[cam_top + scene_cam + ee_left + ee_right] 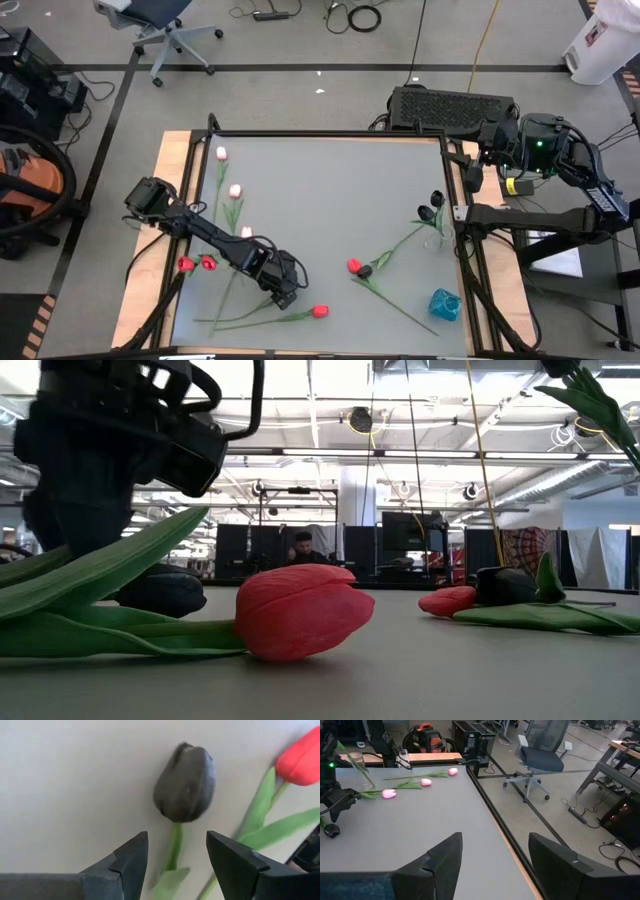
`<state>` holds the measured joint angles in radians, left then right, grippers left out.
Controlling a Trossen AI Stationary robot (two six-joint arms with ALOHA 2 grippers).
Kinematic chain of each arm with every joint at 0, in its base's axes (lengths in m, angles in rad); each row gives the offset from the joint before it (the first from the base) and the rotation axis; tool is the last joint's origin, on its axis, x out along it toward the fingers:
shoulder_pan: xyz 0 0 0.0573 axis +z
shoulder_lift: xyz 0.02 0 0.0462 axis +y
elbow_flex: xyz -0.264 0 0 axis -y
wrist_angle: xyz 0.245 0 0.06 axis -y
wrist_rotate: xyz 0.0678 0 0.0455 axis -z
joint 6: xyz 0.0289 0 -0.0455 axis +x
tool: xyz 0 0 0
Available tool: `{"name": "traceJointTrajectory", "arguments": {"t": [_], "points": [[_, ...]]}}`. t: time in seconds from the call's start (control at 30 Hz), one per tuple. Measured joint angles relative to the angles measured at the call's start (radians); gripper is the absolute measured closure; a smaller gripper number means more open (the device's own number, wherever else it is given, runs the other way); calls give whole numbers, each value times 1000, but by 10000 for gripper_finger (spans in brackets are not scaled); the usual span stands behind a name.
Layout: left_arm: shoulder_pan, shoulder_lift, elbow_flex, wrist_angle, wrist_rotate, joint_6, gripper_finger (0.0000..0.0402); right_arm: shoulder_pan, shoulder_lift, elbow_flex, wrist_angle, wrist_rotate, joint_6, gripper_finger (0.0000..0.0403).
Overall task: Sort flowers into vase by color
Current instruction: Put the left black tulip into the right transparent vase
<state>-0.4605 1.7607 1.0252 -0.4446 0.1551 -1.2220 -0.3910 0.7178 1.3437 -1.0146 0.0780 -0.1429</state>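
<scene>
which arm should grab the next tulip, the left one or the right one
Left. Its tool hangs open right over the stem of a black tulip near the table's front edge, fingers either side. The right tool is parked off the table's far right corner, raised high.

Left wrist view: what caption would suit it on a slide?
The left gripper, fingers open, straddles the green stem of a black tulip lying on the table, a red tulip beside it.
</scene>
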Motion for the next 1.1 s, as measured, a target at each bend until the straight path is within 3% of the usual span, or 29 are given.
{"name": "traceJointTrajectory", "arguments": {"t": [0.5, 1.1], "points": [[2, 6, 1, 3, -32, -3, 205, 0, 0, 0, 0, 0, 0, 183], [2, 5, 1, 65, -19, 4, 373, 0, 0, 0, 0, 0, 0, 183]]}}
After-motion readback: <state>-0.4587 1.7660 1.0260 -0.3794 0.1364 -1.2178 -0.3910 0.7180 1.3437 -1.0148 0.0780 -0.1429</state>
